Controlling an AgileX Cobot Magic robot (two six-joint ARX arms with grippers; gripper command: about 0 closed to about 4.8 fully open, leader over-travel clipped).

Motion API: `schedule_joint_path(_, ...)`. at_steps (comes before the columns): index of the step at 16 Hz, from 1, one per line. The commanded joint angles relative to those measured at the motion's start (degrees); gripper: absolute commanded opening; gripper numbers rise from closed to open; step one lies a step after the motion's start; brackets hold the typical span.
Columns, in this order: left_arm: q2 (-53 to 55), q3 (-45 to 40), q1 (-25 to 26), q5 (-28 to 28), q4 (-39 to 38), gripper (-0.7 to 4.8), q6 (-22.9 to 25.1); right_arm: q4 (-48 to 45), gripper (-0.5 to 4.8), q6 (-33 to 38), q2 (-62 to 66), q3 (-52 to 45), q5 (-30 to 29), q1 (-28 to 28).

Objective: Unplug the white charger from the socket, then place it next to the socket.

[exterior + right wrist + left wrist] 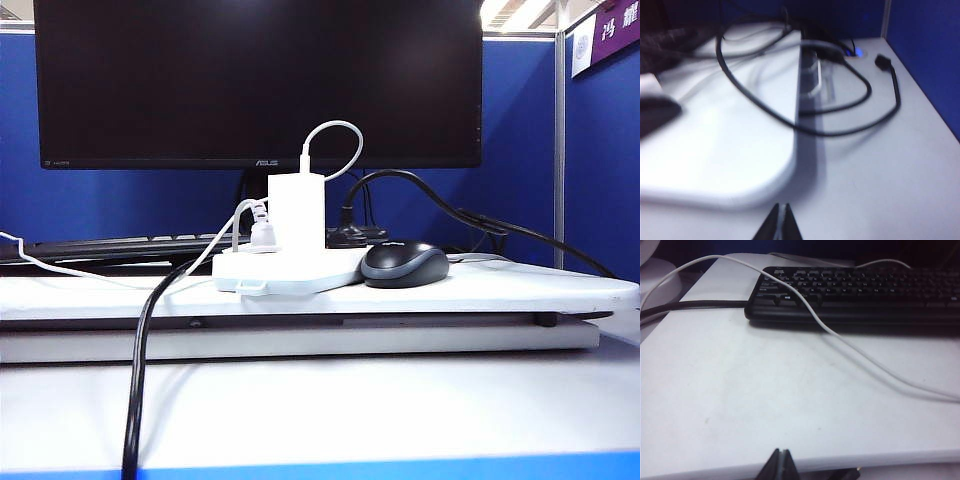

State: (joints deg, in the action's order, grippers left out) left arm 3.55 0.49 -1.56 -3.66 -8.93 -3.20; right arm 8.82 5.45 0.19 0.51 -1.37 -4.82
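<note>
White charger (297, 212) upright, plugged into socket (290, 268), thin cable looping above, well apart from left gripper (782, 465) and right gripper (781, 222), both closed, empty.

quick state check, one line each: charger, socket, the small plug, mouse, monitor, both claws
white charger: plugged in, standing upright on the socket
socket: flat on the white board, three plugs in it
small white plug: plugged in beside the charger
mouse: resting against the socket's right side
monitor: screen dark
left claw: shut, empty
right claw: shut, empty
</note>
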Motion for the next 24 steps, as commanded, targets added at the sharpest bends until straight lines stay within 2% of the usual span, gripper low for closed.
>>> schedule_joint_path(1,0.00,2.45,-0.02,-0.20,4.39,-0.05,-0.72,-4.00,-0.01,6.12,-0.13,0.42,-0.28,0.02)
schedule_joint_path(6,0.13,9.81,-0.02,-0.20,4.68,-0.05,-1.73,-3.50,-0.02,7.04,-0.13,7.13,-0.13,0.02)
schedule_joint_path(8,1.51,13.62,-0.02,-0.13,3.39,-0.05,-2.23,0.26,-0.02,7.04,0.39,10.91,-0.09,0.04)
schedule_joint_path(14,17.35,30.36,-0.07,1.38,2.47,-0.05,-2.12,1.16,-0.02,6.45,11.17,25.90,-0.55,0.02)
schedule_joint_path(17,28.83,38.88,-0.07,2.84,1.20,-0.05,-1.09,-0.42,-0.02,6.29,21.73,34.45,-4.74,0.02)
schedule_joint_path(19,38.80,45.88,-0.07,6.21,1.25,-0.05,-1.07,-0.50,-0.01,3.96,32.00,42.93,-11.13,0.00)
schedule_joint_path(21,44.94,50.36,-0.11,11.17,1.25,-0.05,0.39,-0.57,-0.01,1.77,39.91,49.51,-14.80,-0.04)
schedule_joint_path(24,51.19,52.96,-0.39,24.06,2.80,-0.05,3.30,-0.66,-0.01,1.79,51.69,58.80,-15.61,-1.22)
